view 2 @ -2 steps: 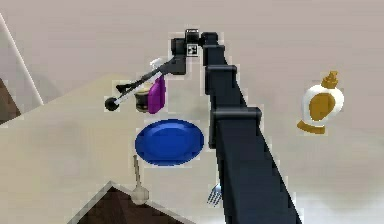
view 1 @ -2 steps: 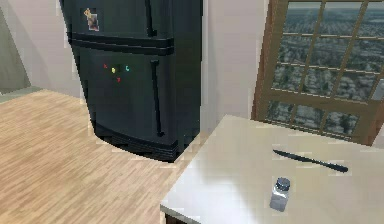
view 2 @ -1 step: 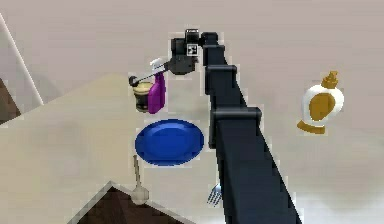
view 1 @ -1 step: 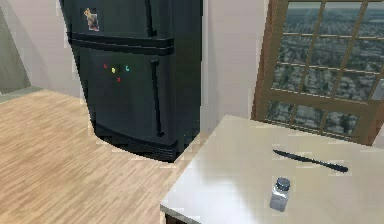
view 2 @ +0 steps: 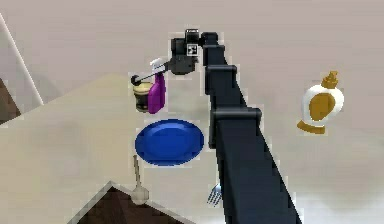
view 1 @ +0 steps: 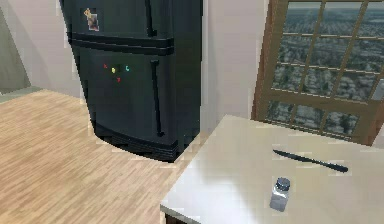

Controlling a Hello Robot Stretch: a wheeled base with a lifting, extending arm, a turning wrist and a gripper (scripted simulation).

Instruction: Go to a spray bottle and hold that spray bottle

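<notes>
A purple spray bottle (view 2: 158,93) stands on the cream tabletop (view 2: 80,130) in the arm side view, just past a blue plate (view 2: 170,142). My arm (view 2: 235,130) reaches up the picture to one white marker square, and left of it the gripper (view 2: 157,67) sits right at the top of the purple bottle. I cannot tell whether it holds anything, as the bottle stands on the table at its far end. A dark cup (view 2: 141,92) stands right beside the bottle on its left.
A yellow and white bottle (view 2: 320,104) stands at the arm side view's right; a fork (view 2: 213,195) lies near the arm. The forward view has a black fridge (view 1: 130,70), wood floor, a wood-framed window (view 1: 325,60), and a table (view 1: 240,170) bearing a black knife (view 1: 310,160) and a small shaker (view 1: 281,193).
</notes>
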